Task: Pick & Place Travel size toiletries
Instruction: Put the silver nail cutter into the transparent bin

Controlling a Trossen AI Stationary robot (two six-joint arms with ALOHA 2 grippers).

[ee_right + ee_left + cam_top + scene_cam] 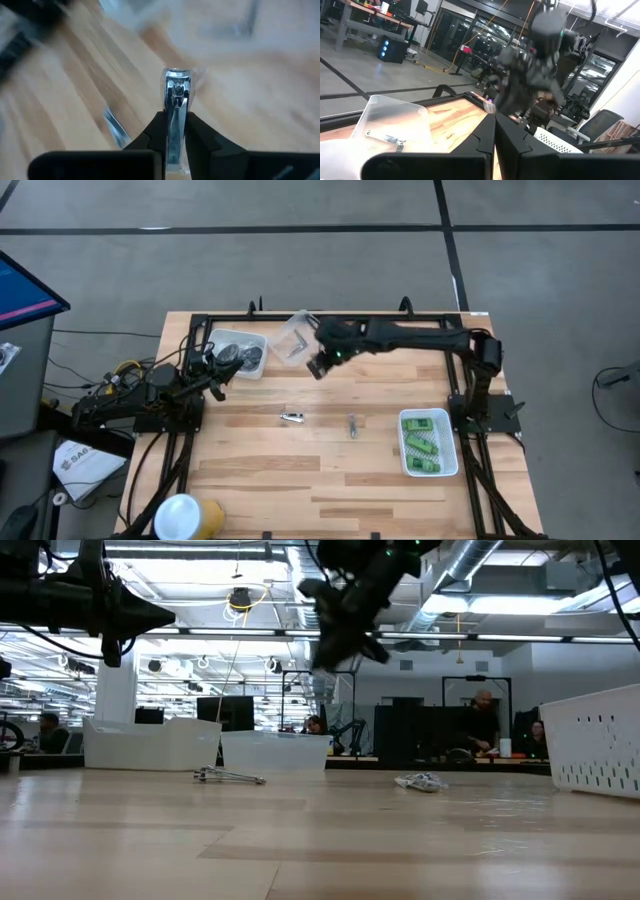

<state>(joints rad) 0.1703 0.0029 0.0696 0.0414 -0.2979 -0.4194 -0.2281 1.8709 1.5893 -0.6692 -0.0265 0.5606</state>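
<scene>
Right wrist view shows my right gripper [175, 131] pinched shut on a silver nail clipper [175, 105], lifted above the wooden table [330, 470] near the clear tub [296, 338], while my left gripper [494, 145] waits closed, empty.

Right claw [540, 97] — motion-blurred

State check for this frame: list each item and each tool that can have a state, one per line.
Right tool: shut on nail clipper, raised above the table.
Left tool: shut, empty.
Clear plastic tub: holds two metal tools.
White mesh basket: holds green bottles.
Two metal tools: loose on the table.
</scene>
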